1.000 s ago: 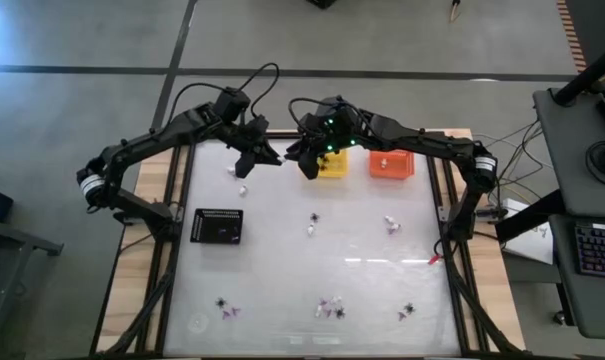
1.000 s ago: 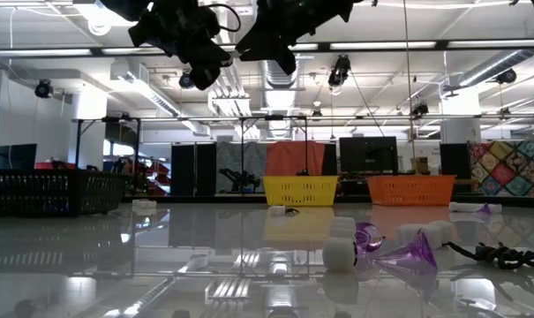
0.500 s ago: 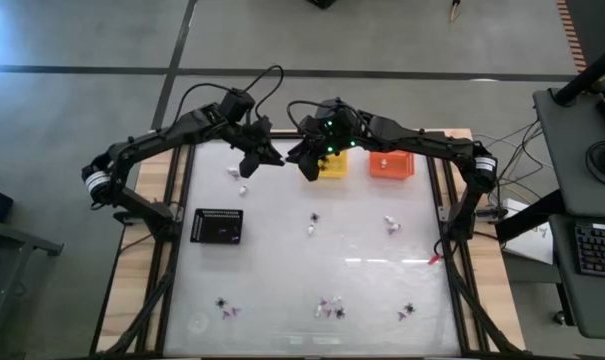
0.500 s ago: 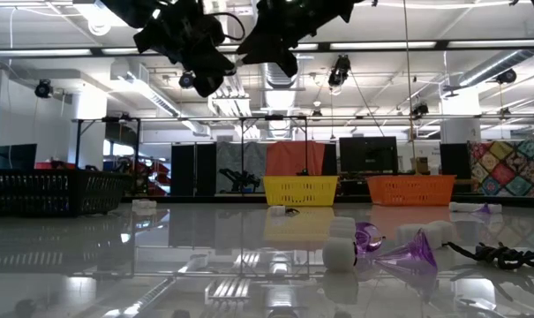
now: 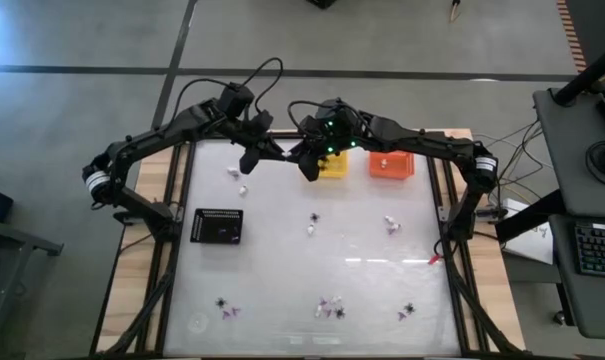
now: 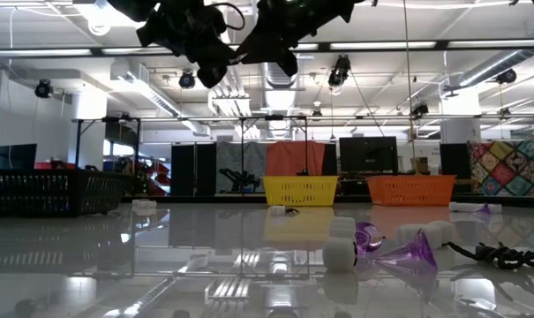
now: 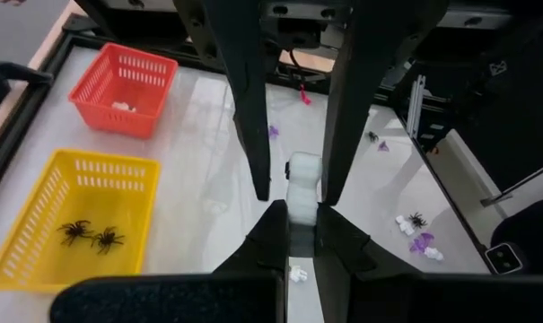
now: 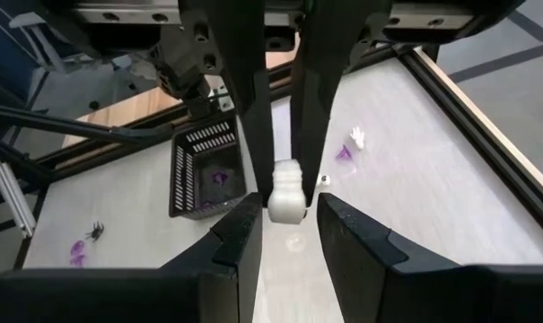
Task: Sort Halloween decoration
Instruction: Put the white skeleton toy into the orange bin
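Observation:
My left gripper point(image 5: 250, 158) and my right gripper point(image 5: 309, 168) hang high over the table's far part, close together, beside the yellow basket point(image 5: 334, 166). Only the left one is shut on a small white lumpy trinket. The low view shows both up near its top edge, left gripper point(image 6: 215, 78) and right gripper point(image 6: 284, 64). The yellow basket point(image 7: 47, 224) holds two black spiders point(image 7: 91, 235). The orange basket point(image 5: 390, 163) holds a white piece. The black basket point(image 5: 217, 226) holds a purple piece. Other tiny trinkets point(image 5: 330, 308) lie scattered on the table. My left gripper point(image 7: 295, 196) pinches a white lumpy trinket point(image 7: 302, 179) between its two fingers, pointing down at a slant. The trinket is lifted clear, high above the table. My right gripper point(image 8: 283, 184), still partly open, has the same white lumpy trinket point(image 8: 286, 199) between its two fingers, also from above.
Two white trinkets point(image 5: 238, 178) lie below my left gripper. More pieces lie mid-table point(image 5: 312, 222), to the right point(image 5: 392, 225) and along the near edge point(image 5: 225, 307), point(image 5: 409, 311). The table's wooden frame point(image 5: 177, 200) runs along its sides.
My left gripper has shifted a little toward the far edge and my right gripper, still holding its white trinket. My right gripper has kept still.

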{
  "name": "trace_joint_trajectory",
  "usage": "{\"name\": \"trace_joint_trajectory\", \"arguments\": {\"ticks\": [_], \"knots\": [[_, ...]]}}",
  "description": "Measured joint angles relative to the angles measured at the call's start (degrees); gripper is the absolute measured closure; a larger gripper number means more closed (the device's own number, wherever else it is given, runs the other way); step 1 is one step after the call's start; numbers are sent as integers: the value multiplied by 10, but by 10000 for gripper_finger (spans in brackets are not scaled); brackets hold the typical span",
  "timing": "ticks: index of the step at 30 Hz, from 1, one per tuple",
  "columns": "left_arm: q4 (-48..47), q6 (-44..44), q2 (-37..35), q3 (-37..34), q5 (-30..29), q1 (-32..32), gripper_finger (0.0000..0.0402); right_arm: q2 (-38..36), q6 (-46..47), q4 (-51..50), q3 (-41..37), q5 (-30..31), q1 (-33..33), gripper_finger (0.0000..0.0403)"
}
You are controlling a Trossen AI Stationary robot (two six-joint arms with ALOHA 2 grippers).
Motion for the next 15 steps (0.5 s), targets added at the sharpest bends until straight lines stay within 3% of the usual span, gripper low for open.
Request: {"name": "trace_joint_trajectory", "arguments": {"ticks": [15], "knots": [[-4, -4, 0, -1, 0, -2, 398, 0, -10, 10, -1, 0, 0, 340]]}}
